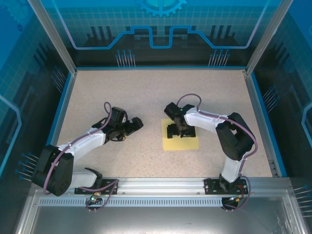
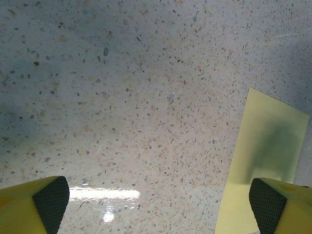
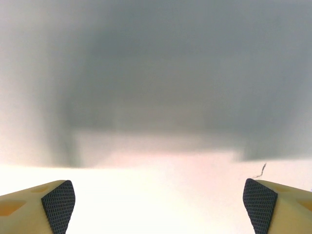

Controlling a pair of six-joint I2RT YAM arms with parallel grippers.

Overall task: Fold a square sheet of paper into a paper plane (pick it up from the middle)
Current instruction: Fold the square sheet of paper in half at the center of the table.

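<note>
— Since my right gripper (image 1: 181, 130) sits low over the middle of the square sheet of paper (image 1: 183, 144) with its jaws spread wide, I'd call this the pickup step.
— And the other arm?
— My left gripper (image 1: 137, 123) hangs near the sheet's edge, equally wide, holding nothing. The sheet lies flat on the table (image 1: 146, 92). Next, I think, comes a gentle pinch that raises the centre without crumpling it.
</note>
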